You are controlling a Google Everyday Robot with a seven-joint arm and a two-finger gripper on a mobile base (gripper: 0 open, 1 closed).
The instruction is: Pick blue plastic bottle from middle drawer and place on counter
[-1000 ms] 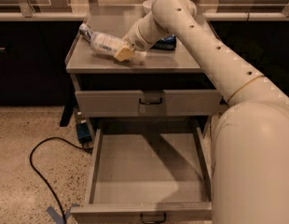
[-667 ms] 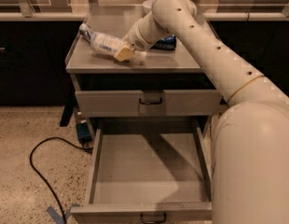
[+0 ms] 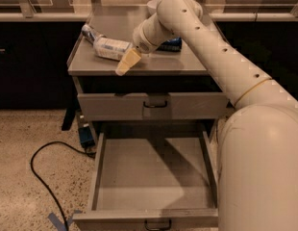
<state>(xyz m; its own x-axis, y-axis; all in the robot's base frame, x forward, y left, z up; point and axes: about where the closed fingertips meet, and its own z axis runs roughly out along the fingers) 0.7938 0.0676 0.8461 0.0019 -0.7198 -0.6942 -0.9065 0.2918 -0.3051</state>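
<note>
Gripper (image 3: 124, 66) at the front of the tabletop (image 3: 163, 67), just beside the right end of the blue plastic bottle (image 3: 108, 47); whether it is open or closed cannot be told. The bottle lies on its side on the tabletop, narrow end toward the rear left. A dark blue can (image 3: 172, 44) shows behind the arm (image 3: 202, 37). Below, the upper drawer (image 3: 115, 107) is shut and the middle drawer (image 3: 144, 218) stands pulled out.

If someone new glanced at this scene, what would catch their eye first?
The big white arm reaches from the lower right up over the counter, its claw at the front edge beside the bottle lying on its side there. Below, the lower drawer stands pulled wide open with nothing visible inside, and a black cable loops across the floor at left.
</note>
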